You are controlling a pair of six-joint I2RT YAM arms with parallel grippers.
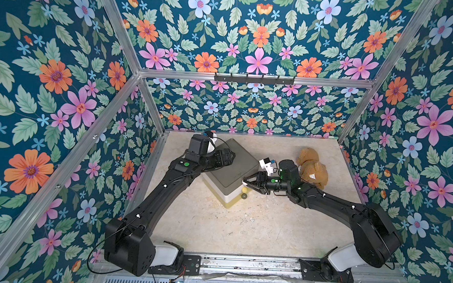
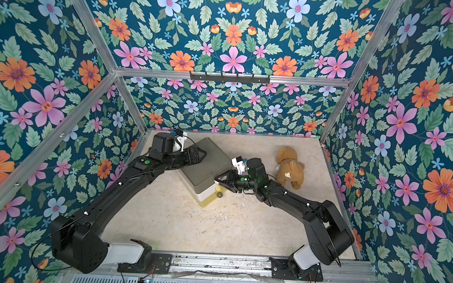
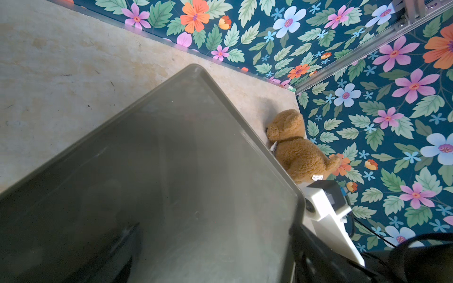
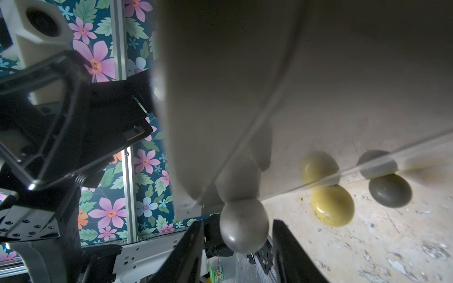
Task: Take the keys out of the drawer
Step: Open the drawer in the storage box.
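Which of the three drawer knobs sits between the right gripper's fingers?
The pale grey knob: the right gripper straddles it. The yellow knob and dark grey knob sit beside it, outside the jaws.

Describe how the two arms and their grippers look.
The left arm and right arm are matte black with boxy joints, white base links and a round green sticker near the wrist. Thin black cables loop alongside. The left gripper and right gripper are black, each beside a white camera mount.

Brown plush bear (image 1: 313, 169), grey-topped white drawer box (image 1: 235, 162), yellow knob (image 4: 332, 205), dark grey knob (image 4: 389, 190), teal floral walls (image 1: 260, 29)
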